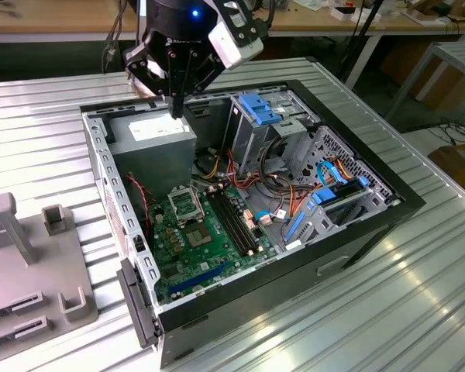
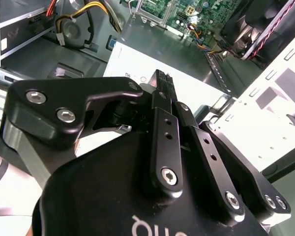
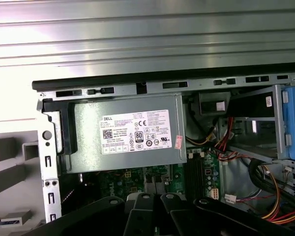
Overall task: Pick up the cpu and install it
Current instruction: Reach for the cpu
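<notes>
Here, a big silver table [image 1: 372, 310] with long ridges holds an open black computer case [image 1: 403, 203]. On the exterior view's left, a flat grey stand [image 1: 15, 271] with little posts and slots lies on the table beside the case.

Inside the case, a big grey metal box [image 1: 151, 151] with a white label sits at the far end. Next to it, toward the exterior view's right, is a metal cage with a blue holder [image 1: 260, 107] on top. A bunch of red, yellow and orange wires [image 1: 275, 182] lies below that cage. A green board [image 1: 170, 248] covers the floor of the case.

The black gripper [image 1: 176, 101] hangs point down right over the white label of the big grey box. It is not clear if the tip touches the box. In the second wrist view its two fingers [image 2: 160, 86] are pressed together, side by side.

On the green board, near the grey box, is a silver square frame [image 1: 184, 203] with a metal lever. The cpu [image 1: 195, 232] looks to be the small flat grey square lying on the board just beside that frame. It is well apart from the gripper, and it is too small to be sure.
</notes>
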Robot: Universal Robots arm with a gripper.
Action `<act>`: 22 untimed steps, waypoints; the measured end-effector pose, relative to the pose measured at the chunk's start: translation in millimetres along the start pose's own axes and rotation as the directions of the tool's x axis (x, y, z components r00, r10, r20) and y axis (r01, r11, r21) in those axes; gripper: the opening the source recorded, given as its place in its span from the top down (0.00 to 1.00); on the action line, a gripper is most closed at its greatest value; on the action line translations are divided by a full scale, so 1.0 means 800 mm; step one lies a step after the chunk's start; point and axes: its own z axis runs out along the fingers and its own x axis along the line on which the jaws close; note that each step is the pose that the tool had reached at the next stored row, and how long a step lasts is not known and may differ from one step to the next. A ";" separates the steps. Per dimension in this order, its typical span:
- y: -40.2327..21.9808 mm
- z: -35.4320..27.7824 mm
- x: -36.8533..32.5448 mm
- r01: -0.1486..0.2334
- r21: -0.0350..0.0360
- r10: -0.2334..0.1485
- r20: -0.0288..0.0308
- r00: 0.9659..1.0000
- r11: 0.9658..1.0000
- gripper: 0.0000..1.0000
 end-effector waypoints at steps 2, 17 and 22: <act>0.0000 0.0000 0.0006 0.000 0.000 0.000 0.000 1.000 1.000 0.89; -0.0005 -0.0002 0.0061 0.000 0.000 0.000 0.000 1.000 1.000 0.89; -0.0005 -0.0002 0.0072 0.000 0.000 0.000 0.000 1.000 1.000 0.89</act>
